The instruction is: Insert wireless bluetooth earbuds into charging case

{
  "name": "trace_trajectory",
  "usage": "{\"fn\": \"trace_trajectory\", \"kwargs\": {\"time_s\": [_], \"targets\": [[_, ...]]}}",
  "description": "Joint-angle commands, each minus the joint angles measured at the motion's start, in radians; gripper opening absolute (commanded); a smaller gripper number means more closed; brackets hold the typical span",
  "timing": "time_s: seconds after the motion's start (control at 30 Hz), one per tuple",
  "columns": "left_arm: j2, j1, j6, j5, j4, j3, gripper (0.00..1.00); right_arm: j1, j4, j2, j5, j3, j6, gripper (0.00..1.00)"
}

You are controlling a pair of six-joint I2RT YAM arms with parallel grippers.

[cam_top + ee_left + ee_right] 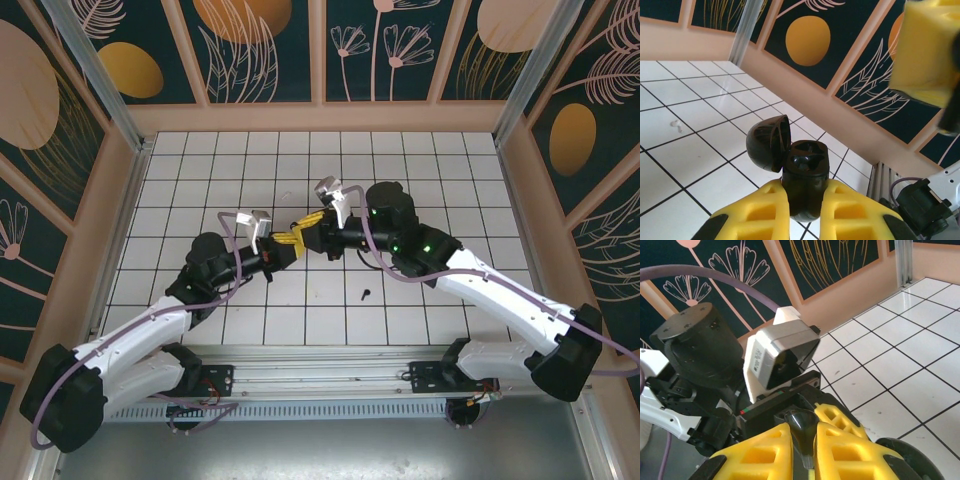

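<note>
Your left tool [804, 189] is closed down tight on the black charging case [807, 162]. The yellow fingers [760, 210] press its lower body from both sides and hold it upright above the tabletop [200, 160]. The case's domed lid [767, 142] stands hinged open to the left, so you look straight into the dark moulded top.

Your right tool [804, 421] is pinched almost fully shut on a small glossy black piece that looks like the held black earbud [800, 427]. Its rounded upper end and tapering stem show between the yellow fingers [765, 450]. Just beyond it you see the left arm's wrist camera [780, 357].

From above, the left tool [287, 241] and the right tool [308, 235] meet tip to tip around the middle of the tabletop, with case and earbud close together. In the left wrist view a yellow finger [927, 50] of the right tool hangs at the upper right, above the case and apart from it.

A loose black earbud [365, 294] lies on the tiles toward the near edge, right of the middle and clear of both tools. A small white speck [676, 125] sits on a tile left of the case, too small for you to tell what it is.
</note>
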Motion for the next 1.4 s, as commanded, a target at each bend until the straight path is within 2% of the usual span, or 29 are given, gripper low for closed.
{"fn": "trace_trajectory", "kwargs": {"time_s": [0.0,0.27,0.73,1.37], "targets": [[-0.027,-0.006,-0.010,0.028,0.076,-0.026,0.02,0.009,-0.001,0.005,0.016,0.008,-0.046,0.16],[-0.060,-0.005,-0.009,0.054,0.121,-0.054,0.02,0.004,-0.003,0.010,0.032,0.001,-0.065,0.16],[-0.190,-0.005,-0.017,0.018,0.160,-0.115,0.01,0.009,0.013,0.000,0.017,-0.021,-0.047,0.16],[-0.199,-0.005,-0.031,0.002,0.202,-0.126,0.01,0.042,0.085,-0.014,0.012,-0.078,0.022,0.17]]}}
